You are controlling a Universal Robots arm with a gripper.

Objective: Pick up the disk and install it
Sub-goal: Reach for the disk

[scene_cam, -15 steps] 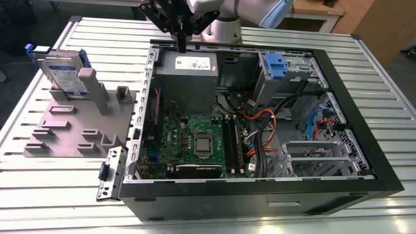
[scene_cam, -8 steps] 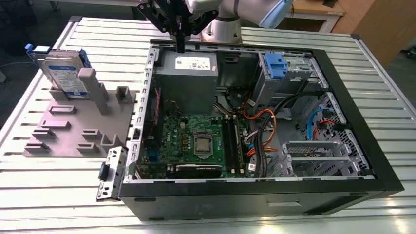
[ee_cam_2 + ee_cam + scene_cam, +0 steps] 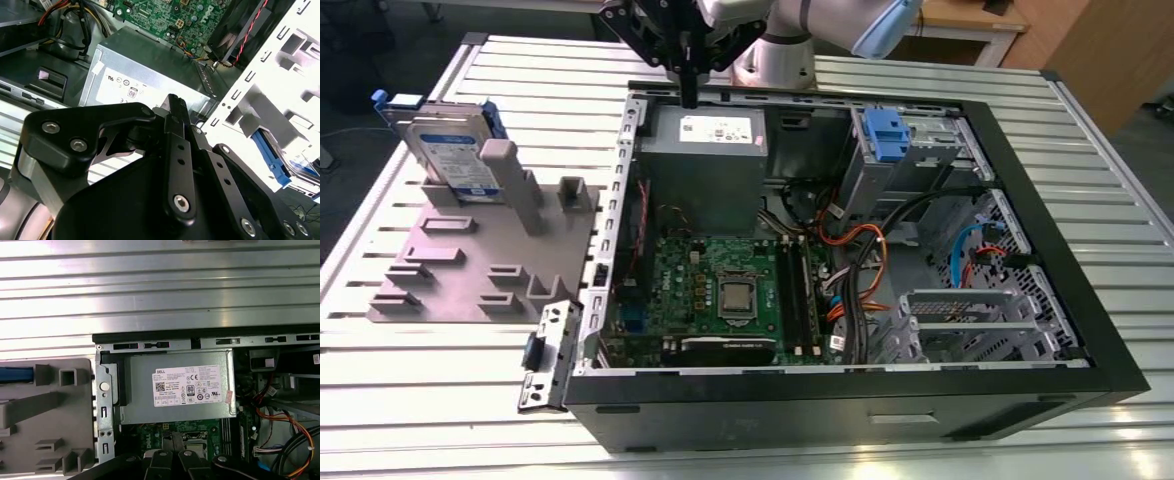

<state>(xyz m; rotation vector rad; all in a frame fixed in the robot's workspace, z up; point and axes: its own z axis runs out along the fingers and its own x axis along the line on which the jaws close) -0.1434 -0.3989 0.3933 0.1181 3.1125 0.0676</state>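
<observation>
The disk [image 3: 450,143], a silver drive with a white-and-blue label and a blue frame, stands upright in a slot of the grey fixture [image 3: 467,270] at the exterior view's left, outside the computer case [image 3: 854,385]. A blue edge of the disk [image 3: 15,374] shows in the first wrist view, and the disk [image 3: 274,159] appears past the white case wall in the second wrist view. My gripper [image 3: 688,95] hangs over the case's back edge above the power supply, well apart from the disk. Its black fingers [image 3: 175,107] are shut with nothing between them.
The open case holds a grey power supply [image 3: 704,150] with a white sticker, a green motherboard [image 3: 720,290], bundled cables [image 3: 867,260] and a drive bay with a blue clip [image 3: 886,135]. A loose metal bracket [image 3: 547,355] lies beside the case on the ribbed metal table [image 3: 427,400].
</observation>
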